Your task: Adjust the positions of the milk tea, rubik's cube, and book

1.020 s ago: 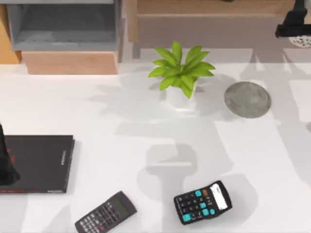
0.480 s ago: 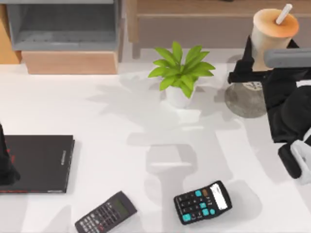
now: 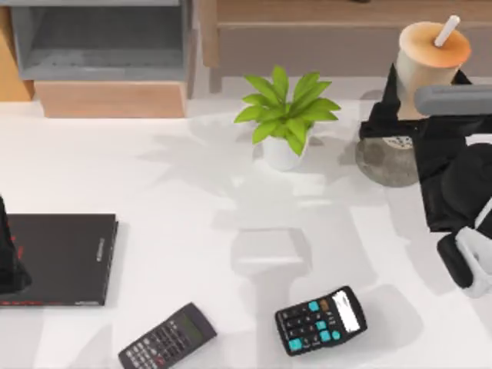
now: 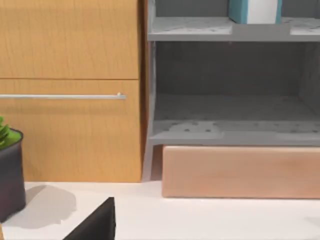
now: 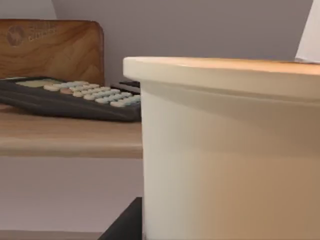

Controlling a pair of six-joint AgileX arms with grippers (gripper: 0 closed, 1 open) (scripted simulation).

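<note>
The milk tea (image 3: 433,51), a beige cup with an orange-tan lid and white straw, hangs at the back right. My right gripper (image 3: 415,104) is shut on its lower body, over the far edge of the grey coaster (image 3: 382,163). Close up in the right wrist view are the cup (image 5: 225,150) and one black finger (image 5: 125,222). The teal-blue book (image 4: 239,10) stands on an upper shelf in the left wrist view. My left arm (image 3: 8,261) rests at the far left over a flat black book (image 3: 61,257). The rubik's cube is out of view.
A potted plant (image 3: 284,115) stands mid-back, left of the coaster. Two calculators (image 3: 167,338) (image 3: 320,320) lie near the front edge. A grey shelf unit (image 3: 100,38) and a wooden block (image 3: 111,98) sit at the back left. A calculator (image 5: 70,97) lies on a wooden shelf behind the cup.
My right arm has come in from the back right corner with the milk tea, now covering part of the coaster. In the last half second it shifted only slightly. The left arm stayed still.
</note>
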